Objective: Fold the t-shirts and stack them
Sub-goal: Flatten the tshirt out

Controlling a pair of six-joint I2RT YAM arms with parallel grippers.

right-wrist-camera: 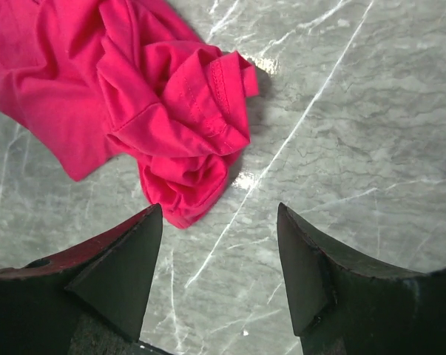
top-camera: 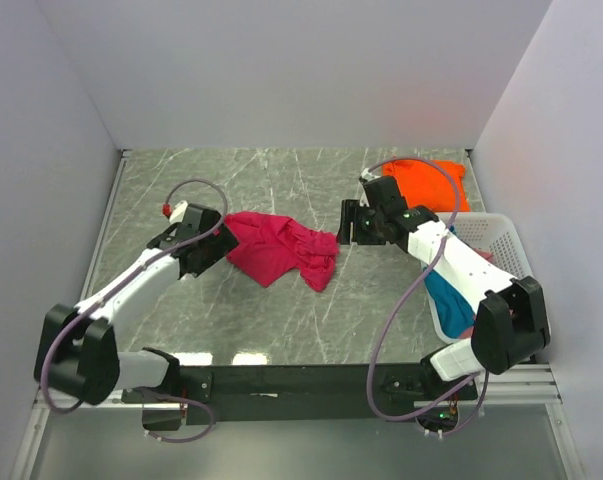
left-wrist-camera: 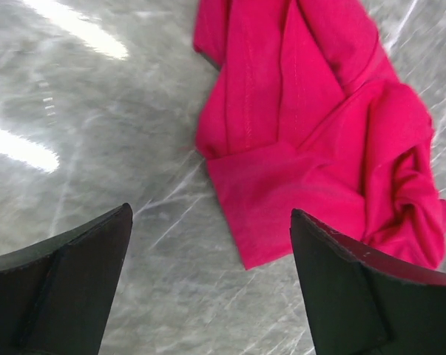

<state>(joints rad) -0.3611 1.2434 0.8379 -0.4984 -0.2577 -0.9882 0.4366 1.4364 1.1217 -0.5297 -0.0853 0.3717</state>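
Note:
A crimson-magenta t-shirt (top-camera: 279, 249) lies crumpled on the marble table between my two arms. It also shows in the left wrist view (left-wrist-camera: 319, 126) and in the right wrist view (right-wrist-camera: 126, 96). My left gripper (top-camera: 218, 243) is open and empty at the shirt's left edge; in its wrist view (left-wrist-camera: 211, 222) the jaws stand wide over bare table by a shirt corner. My right gripper (top-camera: 343, 233) is open and empty just right of the shirt's bunched end, shown in its wrist view (right-wrist-camera: 219, 214). An orange t-shirt (top-camera: 429, 183) lies at the back right. A teal-blue t-shirt (top-camera: 447, 297) sits in the basket.
A white lattice basket (top-camera: 486, 238) stands at the right edge, partly under my right arm. Pale walls close in the table on the left, back and right. Grey marble table (top-camera: 271, 320) shows in front of the shirt.

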